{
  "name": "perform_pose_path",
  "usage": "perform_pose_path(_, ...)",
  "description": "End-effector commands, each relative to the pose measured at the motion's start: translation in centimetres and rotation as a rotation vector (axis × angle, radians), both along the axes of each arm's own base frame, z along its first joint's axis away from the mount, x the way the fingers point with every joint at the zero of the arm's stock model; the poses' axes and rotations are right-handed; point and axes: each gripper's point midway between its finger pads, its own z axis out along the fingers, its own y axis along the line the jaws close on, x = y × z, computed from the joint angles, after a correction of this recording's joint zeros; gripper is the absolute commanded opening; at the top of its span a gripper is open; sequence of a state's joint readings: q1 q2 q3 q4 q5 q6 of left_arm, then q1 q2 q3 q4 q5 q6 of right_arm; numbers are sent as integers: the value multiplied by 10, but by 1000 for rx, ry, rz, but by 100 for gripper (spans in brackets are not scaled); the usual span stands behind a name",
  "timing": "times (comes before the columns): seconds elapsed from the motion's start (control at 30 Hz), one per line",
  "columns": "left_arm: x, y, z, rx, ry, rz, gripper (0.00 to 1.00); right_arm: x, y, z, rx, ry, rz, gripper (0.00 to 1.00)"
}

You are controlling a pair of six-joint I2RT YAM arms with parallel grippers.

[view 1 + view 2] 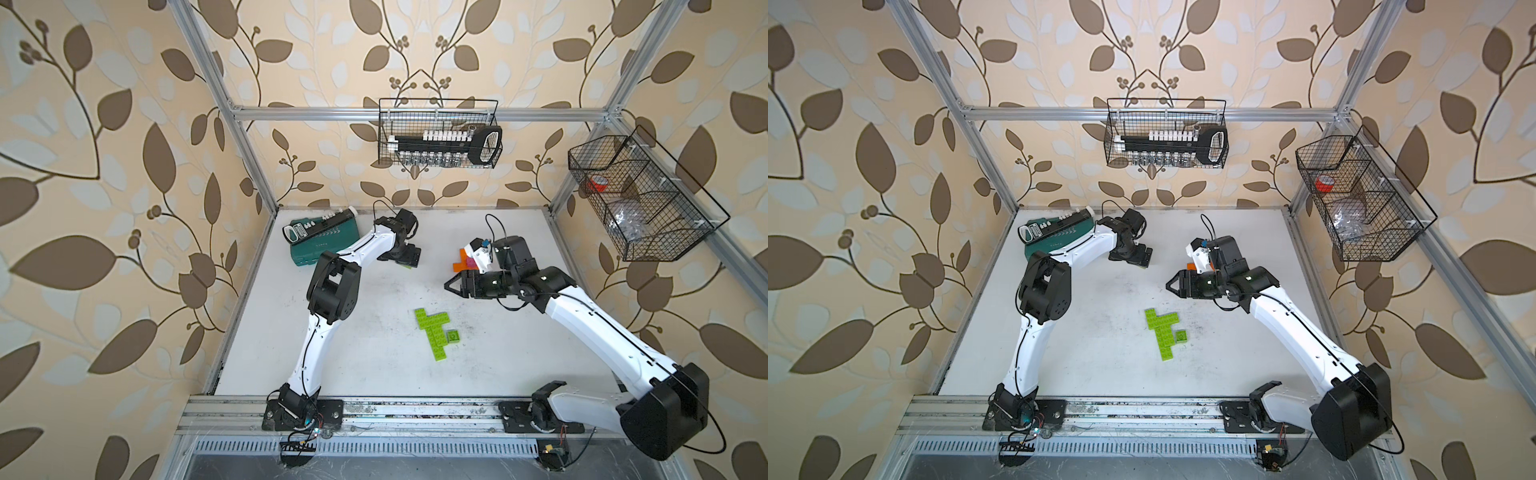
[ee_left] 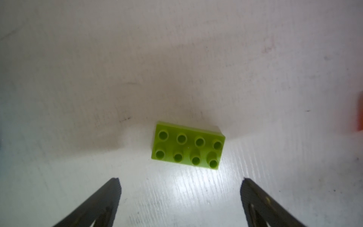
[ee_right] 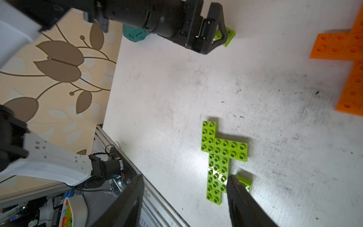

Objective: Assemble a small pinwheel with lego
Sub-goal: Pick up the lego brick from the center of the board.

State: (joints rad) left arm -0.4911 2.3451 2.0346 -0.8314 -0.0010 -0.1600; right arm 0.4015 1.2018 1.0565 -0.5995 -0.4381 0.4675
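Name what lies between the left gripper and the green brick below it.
Only bare table separates left gripper and green brick, shown in the left wrist view.

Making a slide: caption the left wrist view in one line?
Open left gripper facing a lone lime green 2x4 brick lying studs-up on the white table.

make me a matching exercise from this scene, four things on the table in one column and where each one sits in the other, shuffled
Things
1. loose lime brick
2. joined lime bricks
3. orange bricks
4. teal case

Places
A. far left corner of the table
B. middle of the table, lying flat, studs up
C. alone, close by the open left gripper
D. partly hidden by the right arm in both top views

Pairs: 1-C, 2-B, 3-D, 4-A
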Motion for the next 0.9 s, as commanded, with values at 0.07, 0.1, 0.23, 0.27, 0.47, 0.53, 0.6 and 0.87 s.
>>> perform_pose_path(0.07, 4, -8, 4, 22, 6, -100, 93, 1, -13, 18, 1, -90, -26, 65)
perform_pose_path(0.1, 4, -9, 2, 21, 8, -109, 92, 1, -14, 17, -1, -89, -26, 65)
perform_pose_path(0.23, 5, -7, -8, 46, 23, -121, 89, 1, -18, 15, -3, -83, -33, 65)
perform_pose_path(0.27, 5, -6, -10, 55, 26, -122, 89, 1, -19, 15, -3, -81, -36, 64)
perform_pose_path(0.47, 5, -5, -20, 68, 43, -132, 83, -1, -22, 12, -7, -78, -41, 64)
perform_pose_path(0.53, 4, -6, -23, 71, 47, -136, 82, -1, -23, 11, -11, -79, -42, 64)
perform_pose_path(0.6, 3, -5, -26, 75, 52, -139, 80, -2, -24, 9, -17, -78, -41, 64)
perform_pose_path(0.87, 2, -6, -33, 82, 65, -143, 69, -5, -28, 7, -35, -80, -47, 63)
